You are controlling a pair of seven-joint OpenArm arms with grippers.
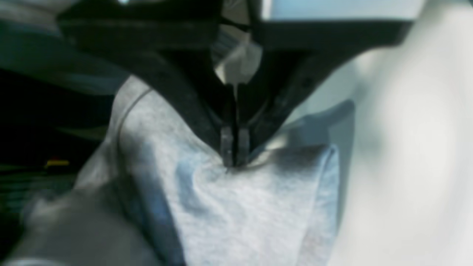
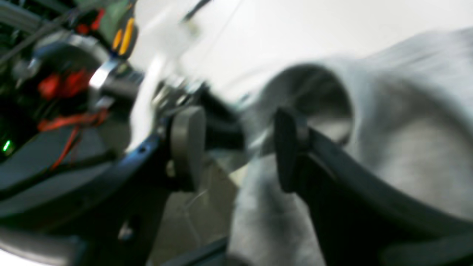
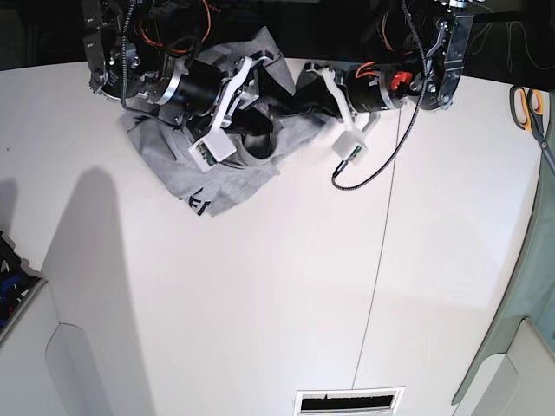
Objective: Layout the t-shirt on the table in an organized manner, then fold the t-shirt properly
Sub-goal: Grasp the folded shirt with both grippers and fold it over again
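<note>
Fabric of the t-shirt (image 1: 236, 207) is being pinched in the clenched left gripper (image 1: 234, 159). The right gripper (image 2: 238, 147) is part open, cloth lying between its jaws. The crumpled grey shirt is bunching at 11 o'clock on the bench (image 3: 286, 286).

The base view was bright and evenly lit, the white surface (image 3: 286, 286) sharp, with a soft grey shadow falling well left of the t-shirt (image 3: 208, 178) and wide-angle bending at the picture's edges. Both wrist views were dimmer and soft; the right wrist view was heavily smeared by motion blur, its background washed out.
</note>
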